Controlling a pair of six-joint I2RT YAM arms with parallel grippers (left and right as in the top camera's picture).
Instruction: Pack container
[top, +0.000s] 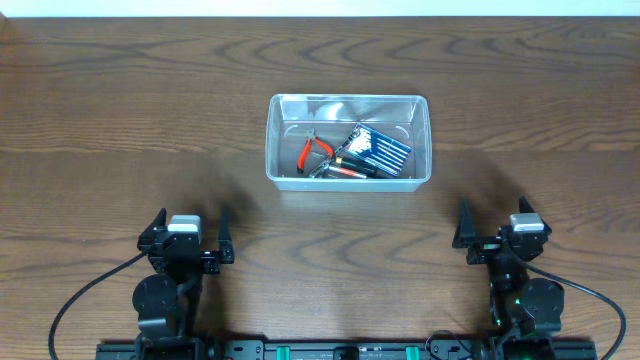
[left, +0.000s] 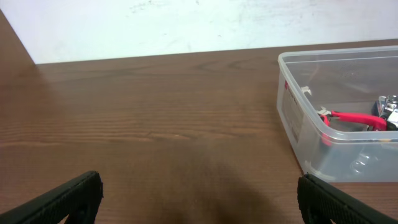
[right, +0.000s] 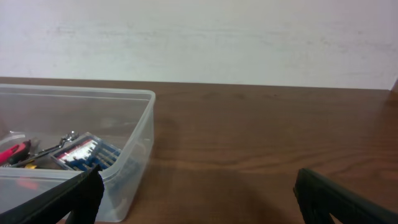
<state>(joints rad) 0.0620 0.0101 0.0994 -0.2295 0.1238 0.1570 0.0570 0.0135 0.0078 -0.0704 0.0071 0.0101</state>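
container (top: 347, 98) sits on the table (top: 100, 120) — left gripper (top: 193, 225) and right gripper (top: 493, 222) both spread wide, well apart from its rim.

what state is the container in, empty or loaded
Loaded: the container holds red-handled pliers and a blue case lying on its floor.

We see open table (top: 120, 120) on every side of container (top: 272, 140): wide bare lanes left, right, far side, and on near side toward both grippers. Left gripper (top: 192, 222) and right gripper (top: 493, 215) sit at near edge, jaws wide, well apart from container and from each other, nothing between them. Only obstacle: container walls, mid-table. Inside, red-handled pliers (top: 313, 150) lie left of centre, blue bit case (top: 380, 148) on the right; far strip and left end bare. Top open, we get unblocked entry from above.
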